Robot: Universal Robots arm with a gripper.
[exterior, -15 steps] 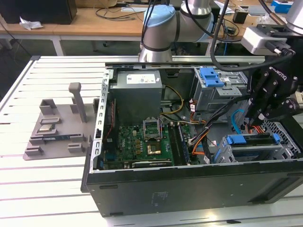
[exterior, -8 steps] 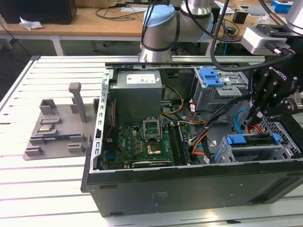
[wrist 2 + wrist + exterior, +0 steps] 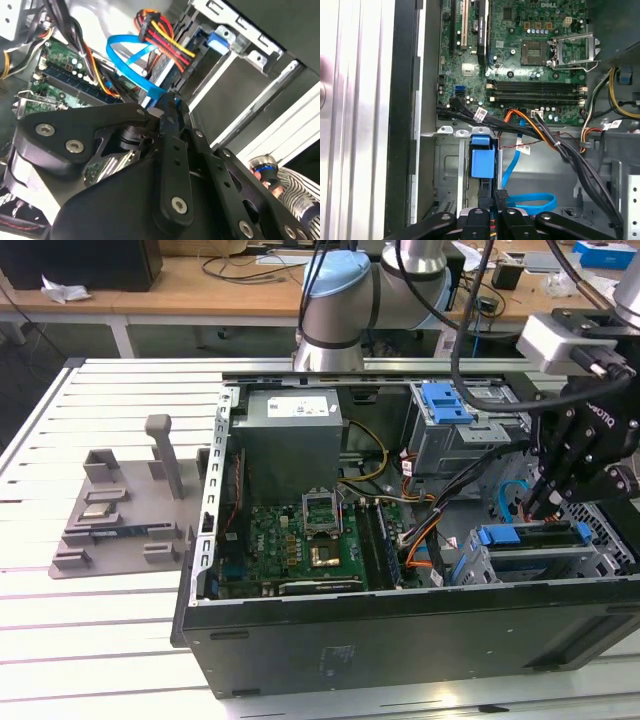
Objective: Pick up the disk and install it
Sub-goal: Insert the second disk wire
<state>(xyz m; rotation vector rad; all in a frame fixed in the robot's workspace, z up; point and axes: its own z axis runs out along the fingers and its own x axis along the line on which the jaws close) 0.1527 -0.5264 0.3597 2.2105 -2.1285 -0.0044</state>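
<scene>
Slats of a white table (image 3: 110, 640) carry the open computer case (image 3: 400, 640); pincer (image 3: 540, 502) narrow, fingertips together.

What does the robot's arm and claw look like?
The arm is made of round silver tubes with pale blue caps on the joints. The claw is black, built from flat linked bars dotted with silver screws, and has white lettering on it. Black cables hang alongside, and a white box sits above.

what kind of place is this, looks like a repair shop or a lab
Most likely a robotics lab or test bench. An open computer case lies on a white slatted table with its motherboard exposed, a robot arm stands behind it, and cluttered wooden desks line the back.
</scene>
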